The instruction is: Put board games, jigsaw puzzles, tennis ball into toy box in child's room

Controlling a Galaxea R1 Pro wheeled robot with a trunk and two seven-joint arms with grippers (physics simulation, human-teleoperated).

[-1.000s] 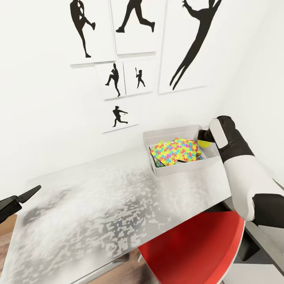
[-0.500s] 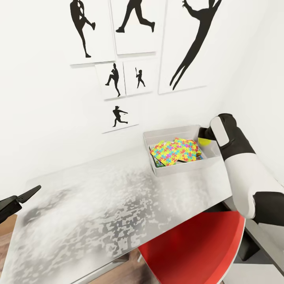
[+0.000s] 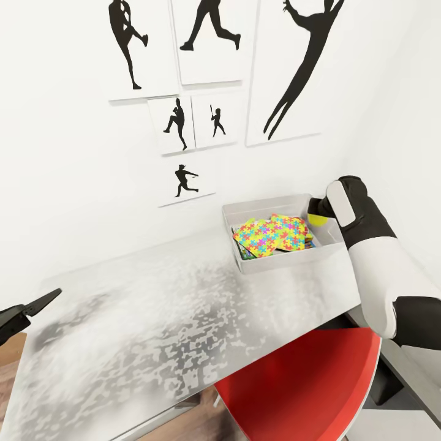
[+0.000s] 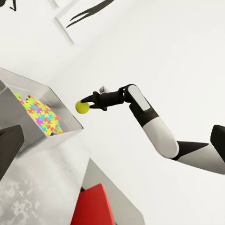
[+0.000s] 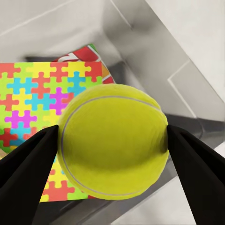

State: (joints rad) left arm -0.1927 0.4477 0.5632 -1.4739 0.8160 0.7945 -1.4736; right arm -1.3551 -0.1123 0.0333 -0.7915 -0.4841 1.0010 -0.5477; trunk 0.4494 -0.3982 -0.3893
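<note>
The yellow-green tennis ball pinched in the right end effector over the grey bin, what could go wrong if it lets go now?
1. The yellow-green tennis ball hangs near the right-hand rim of the shallow pale grey toy box, not over its middle; released here, it might clip the wall and fall outside.
2. It would land on the flat multicolour jigsaw puzzle panels, and the sides are low, so it could bounce out.
3. The right end effector grips only the ball's sides, so it may slip early.

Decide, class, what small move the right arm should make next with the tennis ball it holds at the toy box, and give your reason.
Probably carry it slightly further in over the box, then open. The right gripper pinches the tennis ball at the right edge of the toy box; in the right wrist view the jigsaw puzzles lie below, but the box wall looks close.
</note>
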